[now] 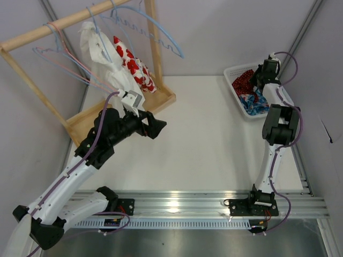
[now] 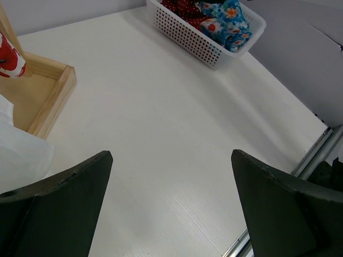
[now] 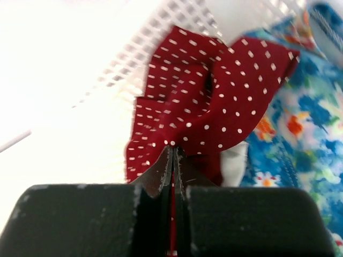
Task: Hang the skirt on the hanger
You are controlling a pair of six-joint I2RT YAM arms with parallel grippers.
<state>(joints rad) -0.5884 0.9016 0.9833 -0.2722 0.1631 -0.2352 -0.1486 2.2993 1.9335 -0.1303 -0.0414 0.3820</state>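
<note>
Surface: a white matte tabletop (image 1: 203, 144) is lying between grey walls, with a ribbed aluminium rail (image 1: 187, 206) running along its near edge. Its middle is lying bare from 12 to 6 o'clock, leaving broad room between the two arms.

Item 1: a light wooden rack with a round rod (image 1: 59, 22) and a shallow tray base is standing at 10 o'clock. It is closing off that corner.
Item 2: the thin pale-blue wire hanger (image 1: 63, 66) is hanging from the rod among thin pink hangers.
Item 3: a bigger blue hanger with a wavy bar (image 1: 166, 40) is hanging at the rod's far end.
Item 4: a crumpled white cloth with large red blotches (image 1: 126, 61) is draping down the rack.
Item 5: a white perforated plastic basket (image 1: 233, 72) is sitting at 2 o'clock against the right wall.
Item 6: the dark red fabric skirt with tiny white dots (image 3: 214, 107) is lying bunched in the basket's far part.
Item 7: a blue floral garment (image 3: 300, 123) is lying beside it in the near part.

Tools: the right gripper (image 3: 172, 152) is pinching a fold of the skirt, its fingers pressed together. The left gripper (image 2: 171, 155) is hanging over the table beside the rack's base, fingers spread wide and holding nothing.
</note>
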